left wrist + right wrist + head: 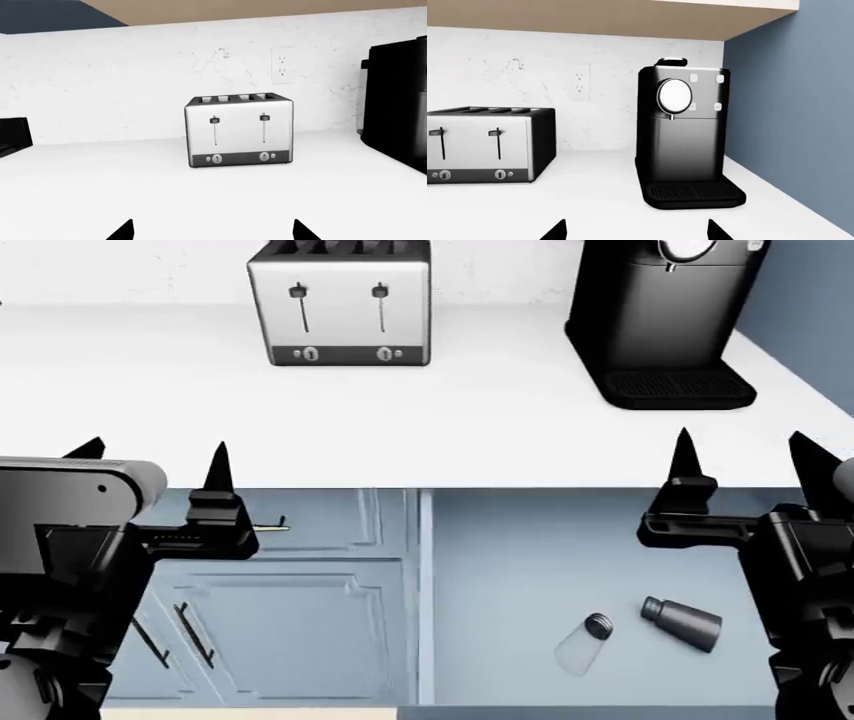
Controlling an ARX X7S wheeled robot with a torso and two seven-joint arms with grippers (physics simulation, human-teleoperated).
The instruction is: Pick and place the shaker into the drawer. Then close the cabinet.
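Two small shakers lie on their sides on the flat bottom of the open blue-grey drawer (507, 560), below the counter's front edge at the right. One is pale and see-through with a darker cap (583, 642). The other is dark grey (682, 624). My left gripper (151, 455) is open and empty above the counter's front edge at the left; it also shows in the left wrist view (213, 232). My right gripper (742, 450) is open and empty above the drawer's back; it also shows in the right wrist view (636, 232). Neither gripper touches a shaker.
A silver toaster (340, 302) and a tall black coffee machine (661, 320) stand at the back of the white counter (441, 420). Panelled blue cabinet fronts with bar handles (267, 610) are left of the drawer. A blue wall (794, 125) closes the right side.
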